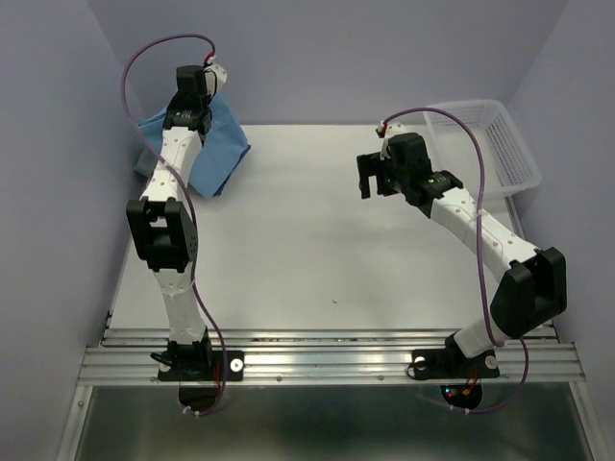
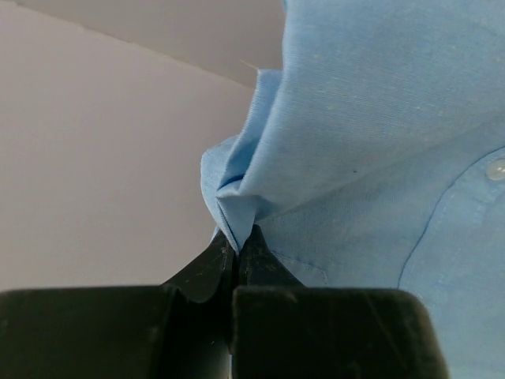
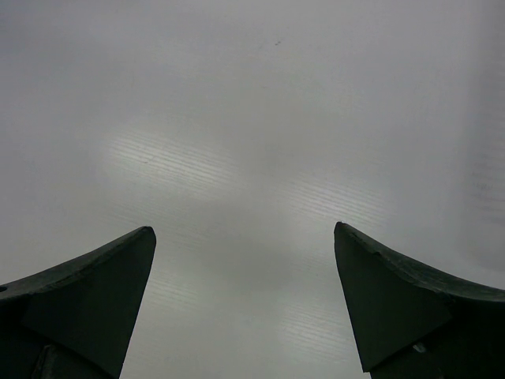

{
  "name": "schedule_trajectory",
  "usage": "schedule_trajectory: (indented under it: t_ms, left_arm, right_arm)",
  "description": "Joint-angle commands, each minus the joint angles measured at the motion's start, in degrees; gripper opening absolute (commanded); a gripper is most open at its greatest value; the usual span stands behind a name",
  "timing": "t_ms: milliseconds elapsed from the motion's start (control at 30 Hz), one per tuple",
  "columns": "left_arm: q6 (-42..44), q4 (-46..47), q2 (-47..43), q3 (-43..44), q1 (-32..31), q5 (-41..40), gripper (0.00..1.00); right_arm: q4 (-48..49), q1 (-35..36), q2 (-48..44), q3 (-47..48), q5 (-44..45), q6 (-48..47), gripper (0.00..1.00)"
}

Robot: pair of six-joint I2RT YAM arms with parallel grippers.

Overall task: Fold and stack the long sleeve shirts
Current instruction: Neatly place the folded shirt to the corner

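A light sky-blue shirt (image 1: 216, 144) hangs over the table's far left corner. My left gripper (image 1: 197, 86) is over it and shut on a fold of its cloth. In the left wrist view the black jaws pinch a blue fold (image 2: 237, 207), and a white button (image 2: 495, 169) shows at the right edge. My right gripper (image 1: 373, 175) is open and empty above the table right of centre; its wrist view (image 3: 245, 237) shows only bare white table between the fingers. Some grey cloth shows under the light blue shirt; the darker blue shirt is out of view.
A white plastic mesh basket (image 1: 500, 144) stands at the far right corner, just behind the right arm. Pale walls close in the table on the left, back and right. The metal rail (image 1: 327, 360) with the arm bases runs along the near edge.
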Motion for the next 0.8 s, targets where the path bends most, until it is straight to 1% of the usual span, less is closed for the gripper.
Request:
schedule_trajectory:
  t_ms: [0,67,133,167,200,233,267,300,333,367,433,467,500,533,600,633,667,700,733,767]
  left_arm:
    - [0.3,7.2,3.8,5.2,2.4,-0.3,0.00]
    - [0.5,10.8,5.9,5.4,3.1,-1.6,0.00]
    - [0.6,16.2,9.6,6.7,3.2,-5.3,0.00]
    - [0.3,18.0,10.7,7.3,5.1,-7.8,0.00]
    - [0.0,19.5,12.0,8.1,5.5,-9.0,0.00]
    - [-1.1,21.8,14.0,10.2,6.0,-10.1,0.12]
    - [-1.6,22.8,14.8,11.0,6.8,-12.2,0.35]
    - [-2.0,23.5,16.1,12.0,7.0,-13.2,0.94]
    - [-2.2,24.2,16.5,13.3,7.3,-14.2,0.99]
    - [-1.8,26.0,16.7,13.6,7.4,-16.6,0.99]
    - [-1.5,28.0,16.1,13.8,7.4,-18.7,0.99]
    - [-3.9,26.2,15.6,14.3,7.4,-19.1,0.99]
    - [-6.3,23.1,14.3,15.4,7.3,-18.7,0.99]
    - [-13.2,14.7,13.6,19.6,7.1,-17.7,0.99]
    - [-21.9,4.5,10.5,24.3,7.0,-12.0,0.99]
    - [-26.5,0.6,8.3,23.5,7.0,-10.2,0.99]
    - [-31.3,-4.0,5.7,20.9,7.0,-8.4,0.99]
    - [-40.2,-4.8,-0.9,17.1,7.0,-4.9,0.99]
    - [-43.9,-4.6,-4.8,6.2,7.0,-2.2,0.99]
    - [-48.2,-2.5,-8.3,-0.1,6.8,0.5,0.99]
  right_arm:
    - [-1.5,0.1,-0.1,3.2,2.8,1.2,1.00]
    - [-2.2,0.1,0.1,3.9,3.2,1.5,1.00]
    - [-2.9,0.1,0.1,4.5,3.6,2.1,1.00]
    - [-3.1,0.1,0.1,4.7,4.0,2.3,1.00]
    - [-3.5,0.1,0.1,4.8,4.6,2.7,1.00]
    - [-4.0,0.1,-0.1,4.9,5.3,3.1,1.00]
    - [-4.3,0.1,-0.2,5.0,5.9,3.4,1.00]
    - [-5.0,0.1,-0.2,5.0,6.5,3.7,1.00]
    - [-5.4,0.1,-0.5,5.0,7.2,4.2,1.00]
    - [-5.8,0.1,-0.7,4.9,9.1,5.4,1.00]
    - [-6.2,0.1,-1.7,4.5,11.8,7.1,1.00]
    - [-6.1,0.1,-2.2,4.1,14.0,9.0,1.00]
    - [-5.9,0.1,-2.7,3.8,15.0,10.0,1.00]
    - [-5.8,0.1,-3.5,3.4,16.9,11.9,1.00]
    - [-4.3,0.1,-4.6,1.1,19.6,14.3,1.00]
    - [-3.7,0.1,-5.2,-0.1,21.2,15.4,1.00]
    - [-3.0,-0.6,-5.9,-1.6,23.4,18.1,1.00]
    - [-2.2,-2.0,-7.1,-4.5,22.4,19.7,1.00]
    - [-1.6,-4.1,-7.5,-6.2,20.3,21.0,1.00]
    - [-0.8,-8.9,-8.0,-8.1,14.9,23.1,1.00]
